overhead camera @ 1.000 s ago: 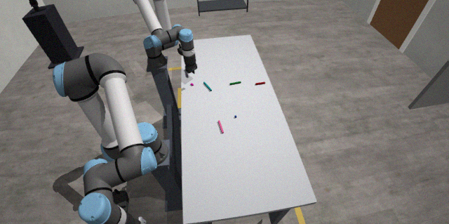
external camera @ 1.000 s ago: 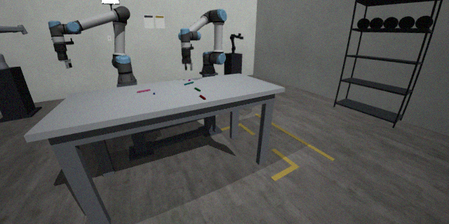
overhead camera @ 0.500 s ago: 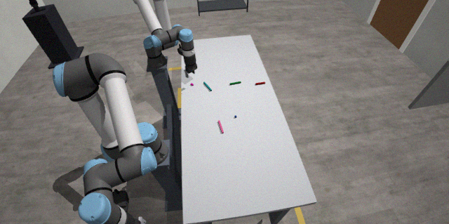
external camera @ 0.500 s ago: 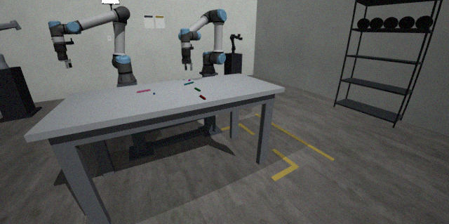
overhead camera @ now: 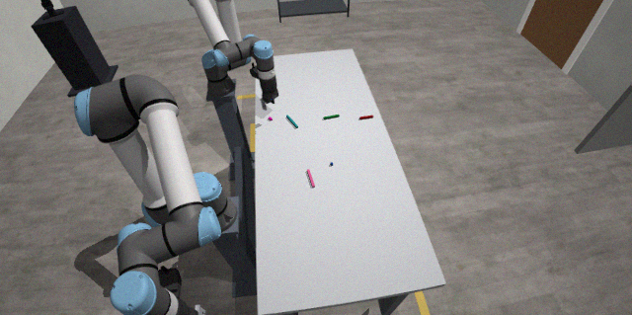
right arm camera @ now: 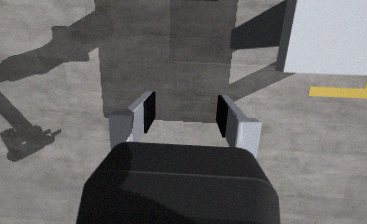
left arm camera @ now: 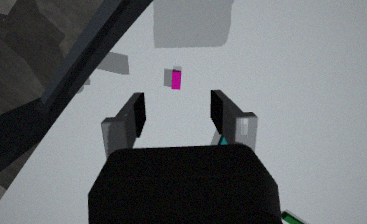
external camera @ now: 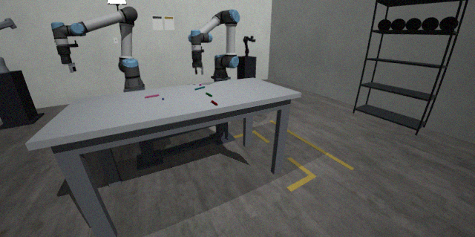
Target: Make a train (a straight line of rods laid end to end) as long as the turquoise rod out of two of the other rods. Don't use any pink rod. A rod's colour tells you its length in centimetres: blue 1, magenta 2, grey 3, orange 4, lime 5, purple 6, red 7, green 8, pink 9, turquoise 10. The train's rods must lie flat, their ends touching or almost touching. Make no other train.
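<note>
The magenta rod [overhead camera: 270, 118] [external camera: 200, 85] [left arm camera: 176, 80] lies alone near the table's robot-side edge. The turquoise rod [overhead camera: 292, 121] [external camera: 200, 88] [left arm camera: 223, 141] lies slanted beside it, apart. The green rod [overhead camera: 331, 117] [external camera: 208, 94] [left arm camera: 293, 218] lies beyond that, then the red rod [overhead camera: 366, 118] [external camera: 214, 102] near the far long edge. No rods touch. My left gripper [overhead camera: 268, 104] [external camera: 199, 71] [left arm camera: 177, 104] is open and empty, above the table near the magenta rod. My right gripper [external camera: 72, 67] [right arm camera: 186, 106] is open and empty, over the floor off the table's end.
A pink rod [overhead camera: 310, 178] [external camera: 151, 96] and a small blue rod [overhead camera: 331, 164] [external camera: 162, 99] lie near the middle of the white table [overhead camera: 341, 236] [external camera: 111, 114], apart from the other rods. The table's edge runs close to the magenta rod.
</note>
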Available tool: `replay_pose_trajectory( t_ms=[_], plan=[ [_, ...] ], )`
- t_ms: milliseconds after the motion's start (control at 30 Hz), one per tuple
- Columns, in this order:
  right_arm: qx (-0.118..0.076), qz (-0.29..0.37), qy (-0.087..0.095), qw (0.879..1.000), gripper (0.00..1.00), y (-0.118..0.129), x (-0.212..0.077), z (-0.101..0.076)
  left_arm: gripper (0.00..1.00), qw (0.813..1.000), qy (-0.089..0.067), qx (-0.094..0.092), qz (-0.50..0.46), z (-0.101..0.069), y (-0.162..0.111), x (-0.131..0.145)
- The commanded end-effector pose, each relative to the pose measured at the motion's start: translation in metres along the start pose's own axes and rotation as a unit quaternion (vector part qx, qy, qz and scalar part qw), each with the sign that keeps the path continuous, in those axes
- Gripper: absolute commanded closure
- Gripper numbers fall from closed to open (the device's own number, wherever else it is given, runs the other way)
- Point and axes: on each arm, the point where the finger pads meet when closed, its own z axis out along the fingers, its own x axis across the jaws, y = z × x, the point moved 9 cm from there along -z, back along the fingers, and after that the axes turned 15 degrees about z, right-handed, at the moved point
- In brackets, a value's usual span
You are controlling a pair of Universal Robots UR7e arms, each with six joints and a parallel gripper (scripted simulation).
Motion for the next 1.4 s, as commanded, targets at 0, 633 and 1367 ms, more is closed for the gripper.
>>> replay_pose_trajectory(
  t_ms=[0, 633, 1367],
  plan=[
    [-0.001, 0.000, 0.000, 1.000, 0.00, 0.000, 0.000, 0.000, 0.00, 1.000, 0.000, -0.001, -0.017, -0.001, 0.002, 0.000],
    [-0.001, 0.000, 0.000, 1.000, 0.00, 0.000, 0.000, 0.000, 0.00, 0.978, 0.000, -0.001, -0.208, -0.003, 0.025, 0.007],
    [-0.001, 0.000, 0.000, 1.000, 0.00, 0.000, 0.000, 0.000, 0.00, 0.839, 0.000, -0.001, -0.544, -0.004, 0.072, 0.030]
  ],
)
